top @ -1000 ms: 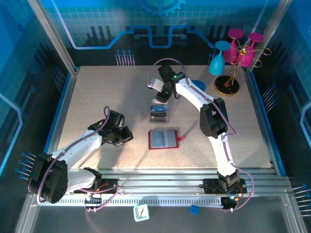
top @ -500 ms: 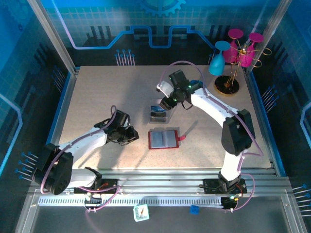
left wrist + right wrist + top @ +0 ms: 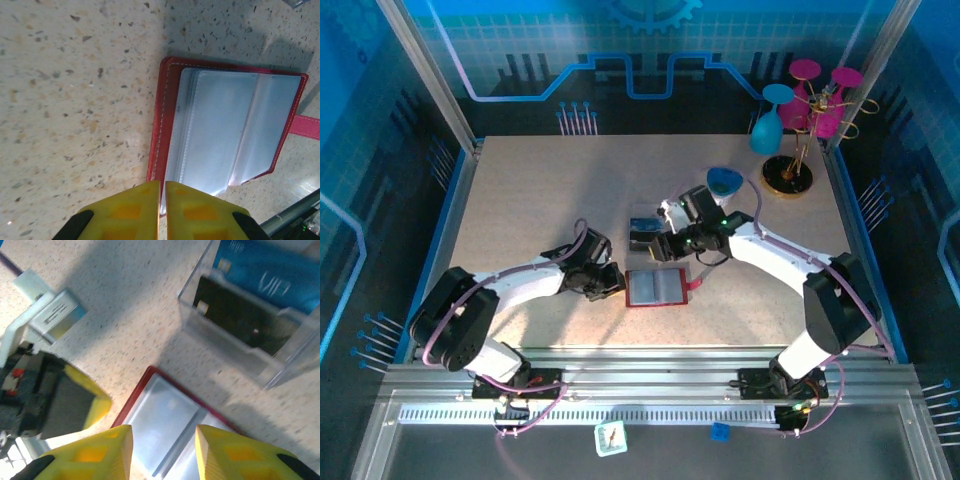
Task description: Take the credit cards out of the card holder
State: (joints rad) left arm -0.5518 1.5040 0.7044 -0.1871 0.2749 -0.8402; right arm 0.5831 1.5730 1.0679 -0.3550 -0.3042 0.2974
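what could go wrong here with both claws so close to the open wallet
1. The left claw is shut at the left edge of the wallet, so it may shove the wallet rather than pin it.
2. The right claw hangs open over the wallet's far edge, close to the box of cards; a reach could knock the box.

- Near the middle of the table (image 3: 520, 200): card holder (image 3: 656, 287), lying open.
- Just behind it, apart: clear box (image 3: 646, 235), credit cards (image 3: 260, 277) standing inside.
- Just left of the card holder: left gripper (image 3: 617, 284).
- Between clear box and card holder: right gripper (image 3: 665, 248).
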